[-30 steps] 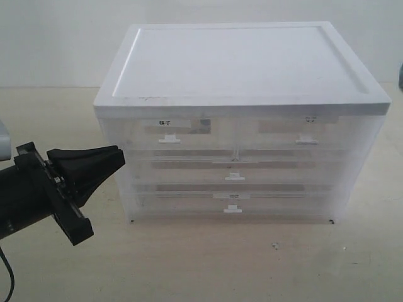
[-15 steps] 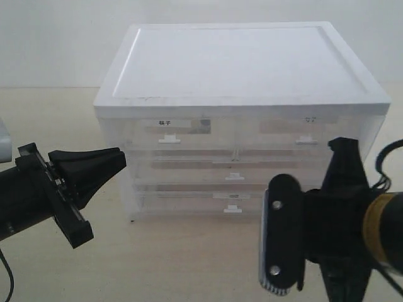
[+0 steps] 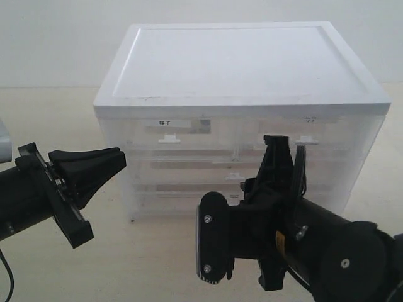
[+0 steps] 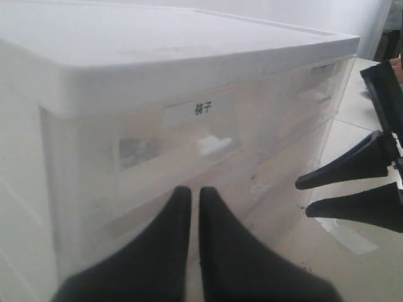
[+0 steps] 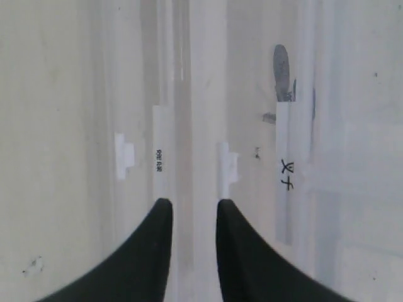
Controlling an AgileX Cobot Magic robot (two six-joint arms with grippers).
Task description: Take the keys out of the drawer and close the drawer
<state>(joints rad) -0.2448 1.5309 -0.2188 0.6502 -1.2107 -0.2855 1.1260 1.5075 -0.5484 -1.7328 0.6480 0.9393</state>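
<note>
Though the cabinet [image 3: 239, 69] looks shut, keys [image 3: 203, 124] seem a grey blob behind one of its drawer [image 3: 182, 133] fronts, plainer in right wrist view, left fingers [image 3: 94, 165] pinched together, empty, by its left corner, right fingers [image 3: 277, 160] slightly parted, empty, facing its front

Beige tabletop [image 3: 157, 251] w/ white wall [image 3: 56, 38] behind — small label [image 3: 165, 123].

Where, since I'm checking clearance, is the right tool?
Exterior view: the right tool is right of centre, before the drawer unit, tips near the top right drawer's handle.
</note>
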